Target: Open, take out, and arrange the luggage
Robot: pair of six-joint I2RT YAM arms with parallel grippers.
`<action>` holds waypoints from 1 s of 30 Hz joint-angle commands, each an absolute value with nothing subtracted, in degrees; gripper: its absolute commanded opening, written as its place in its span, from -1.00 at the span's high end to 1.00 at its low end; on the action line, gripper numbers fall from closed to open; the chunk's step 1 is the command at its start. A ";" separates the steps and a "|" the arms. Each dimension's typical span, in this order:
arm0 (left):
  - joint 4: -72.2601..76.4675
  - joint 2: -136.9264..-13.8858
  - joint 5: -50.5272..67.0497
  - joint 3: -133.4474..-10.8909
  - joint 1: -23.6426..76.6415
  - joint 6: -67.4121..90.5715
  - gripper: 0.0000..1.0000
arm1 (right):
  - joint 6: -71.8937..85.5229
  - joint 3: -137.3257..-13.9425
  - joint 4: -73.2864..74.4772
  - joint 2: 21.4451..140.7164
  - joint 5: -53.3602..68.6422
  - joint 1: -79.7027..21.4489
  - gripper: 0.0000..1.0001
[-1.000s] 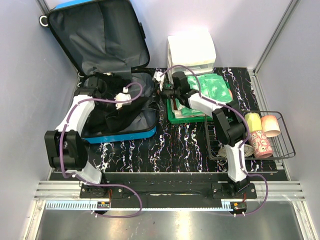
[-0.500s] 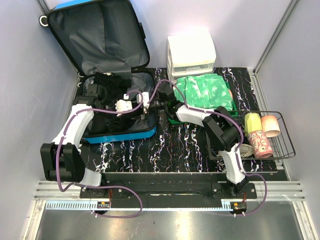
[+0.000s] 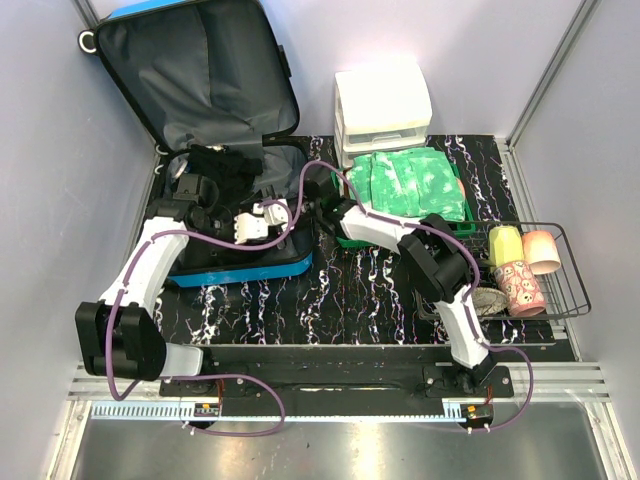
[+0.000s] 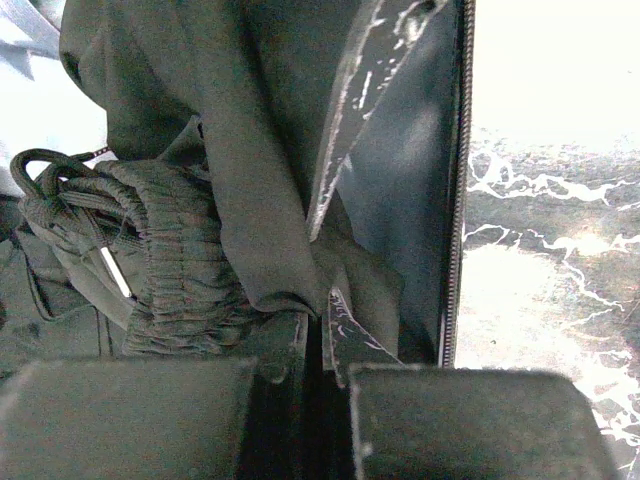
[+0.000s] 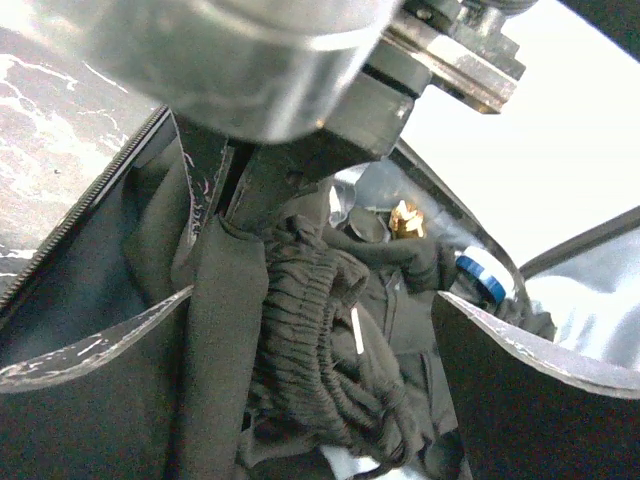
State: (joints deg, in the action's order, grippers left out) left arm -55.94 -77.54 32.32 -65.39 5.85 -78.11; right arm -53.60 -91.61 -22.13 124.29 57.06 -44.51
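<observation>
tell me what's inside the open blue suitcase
The suitcase holds dark clothing, one piece with a gathered waistband and drawstring; the left gripper pinches a fold. A small gold-coloured piece and something with a blue cap peek out of the pile.

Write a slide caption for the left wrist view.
Left end effector shut on a dark drawstring garment inside the suitcase, marbled tabletop beyond the zipper.

Twin machines of one build: the left arm (image 3: pixel 150 262) and right arm (image 3: pixel 467 330) wear smooth white shells between chunky black joints, each rising from a black base plate (image 3: pixel 197 381) at the near edge of the table (image 3: pixel 340 300). A purple cable (image 3: pixel 533 385) loops loosely along each arm. Seen close, the right gripper (image 5: pixel 312 298) has dark, flat fingers (image 5: pixel 90 357) with scuffed, pale edges.
</observation>
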 commanded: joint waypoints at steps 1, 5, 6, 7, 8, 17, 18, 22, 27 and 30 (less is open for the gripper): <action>-57.04 -75.50 33.05 -66.00 8.96 -83.06 1.00 | -61.95 -99.39 -8.84 127.88 55.81 -45.79 -1.00; -57.66 -75.67 32.26 -67.76 9.23 -83.58 1.00 | -63.63 -102.56 -3.44 129.72 54.50 -45.88 -0.97; -57.57 -75.67 32.08 -68.46 9.23 -83.41 1.00 | -63.37 -103.00 -1.51 129.99 53.54 -45.79 -0.94; -57.66 -75.76 31.91 -68.81 9.23 -82.36 1.00 | -62.50 -103.18 -1.41 129.99 52.92 -45.88 -0.89; -57.48 -75.67 31.99 -69.17 9.23 -81.31 1.00 | -59.62 -102.75 -1.75 129.82 52.48 -45.70 -0.89; -54.23 -74.35 33.75 -66.71 6.68 -79.28 1.00 | -34.39 -78.51 -47.44 121.73 50.89 -41.05 -0.99; -54.40 -74.53 33.92 -66.97 6.51 -79.89 1.00 | -33.67 -77.70 -51.90 121.21 50.28 -40.87 -0.99; -55.55 -74.71 34.89 -67.59 6.42 -83.05 1.00 | -31.91 -76.46 -58.09 120.94 49.83 -40.61 -0.99; -58.45 -73.48 36.39 -67.50 6.85 -89.90 1.00 | -29.80 -82.52 -56.44 123.83 53.25 -40.78 -0.99; -58.36 -72.34 35.86 -67.15 7.90 -91.31 1.00 | -29.62 -87.70 -49.95 125.94 56.41 -40.78 -0.99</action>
State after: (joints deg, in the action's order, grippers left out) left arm -57.56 -75.77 31.57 -66.26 6.59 -85.41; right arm -31.97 -80.20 -50.70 124.95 52.58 -40.56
